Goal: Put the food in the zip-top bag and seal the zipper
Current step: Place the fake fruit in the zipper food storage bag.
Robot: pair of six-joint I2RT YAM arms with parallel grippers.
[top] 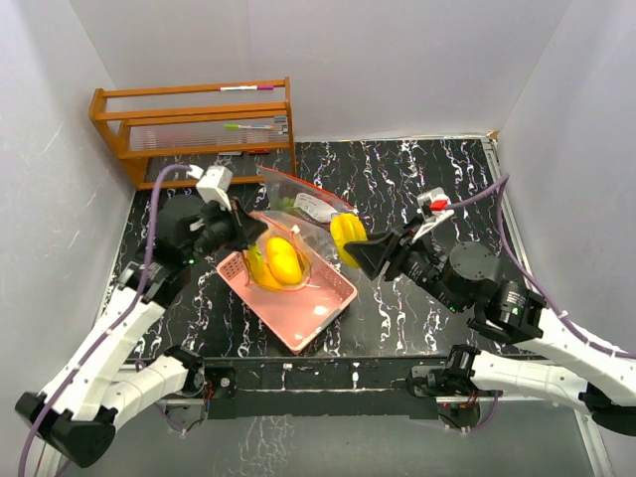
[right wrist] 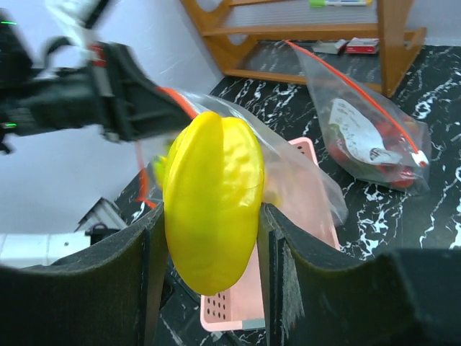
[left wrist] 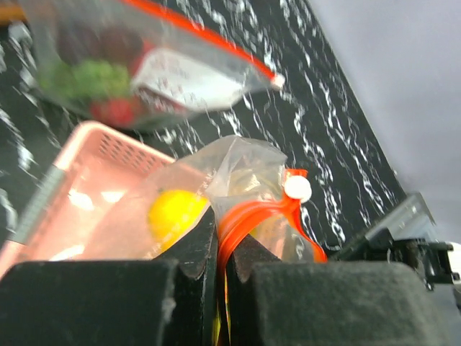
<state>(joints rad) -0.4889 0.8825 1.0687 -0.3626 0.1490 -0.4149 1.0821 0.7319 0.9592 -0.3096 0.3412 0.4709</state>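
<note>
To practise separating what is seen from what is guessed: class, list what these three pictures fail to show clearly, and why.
- The far bag, left wrist view: blurred; just red and green blobs.
- The held bag, its mouth, right wrist view: hidden behind the gripped yellow fruit.
- The basket, its floor, top view: largely covered by the held bag.
- The far bag's label print: too small in every view.

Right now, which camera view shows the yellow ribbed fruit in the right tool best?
The right wrist view: the yellow ribbed fruit fills the centre, clamped in the right tool. The top external view shows it small, near the pink basket. The left wrist view does not show it.
</note>
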